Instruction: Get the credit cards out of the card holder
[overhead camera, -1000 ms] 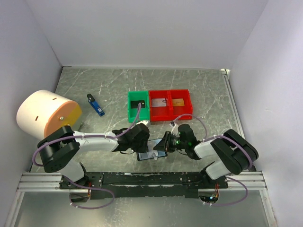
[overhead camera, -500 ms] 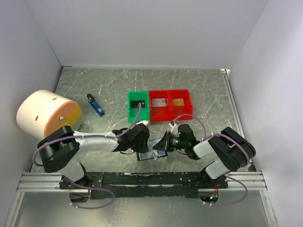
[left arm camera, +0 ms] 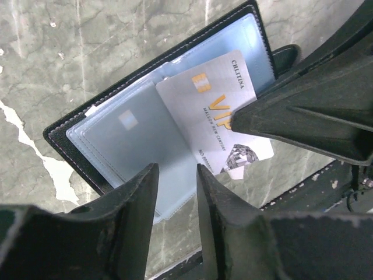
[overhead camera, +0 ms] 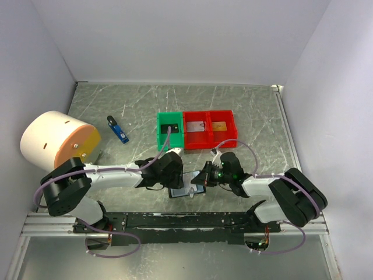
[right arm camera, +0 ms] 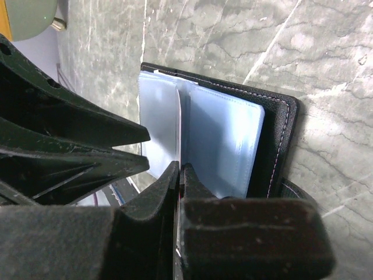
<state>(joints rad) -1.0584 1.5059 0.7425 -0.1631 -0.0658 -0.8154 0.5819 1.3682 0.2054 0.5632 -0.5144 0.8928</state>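
The black card holder (left arm camera: 57,135) lies open on the marbled surface (left arm camera: 87,52) near its front edge, with a silvery VIP credit card (left arm camera: 213,111) sticking partway out of the clear sleeves (left arm camera: 128,146), pinched tight by the right hand (right arm camera: 179,169), while the left hand (left arm camera: 175,172) hovers just above, fingers narrowly parted and gripping nothing.

Marbled table (overhead camera: 256,111) carries card holder (overhead camera: 180,192), bins (overhead camera: 210,146), stick (overhead camera: 118,129), cylinder (overhead camera: 53,140).

Top view: bright, even, diffuse overhead light; white walls (overhead camera: 175,41) nearly washed out; soft shadows on the table (overhead camera: 256,111); wrist views dimmer, mid-ground sharp, credit card (left arm camera: 210,111) brightest, nearest foreground dark and slightly blurred.
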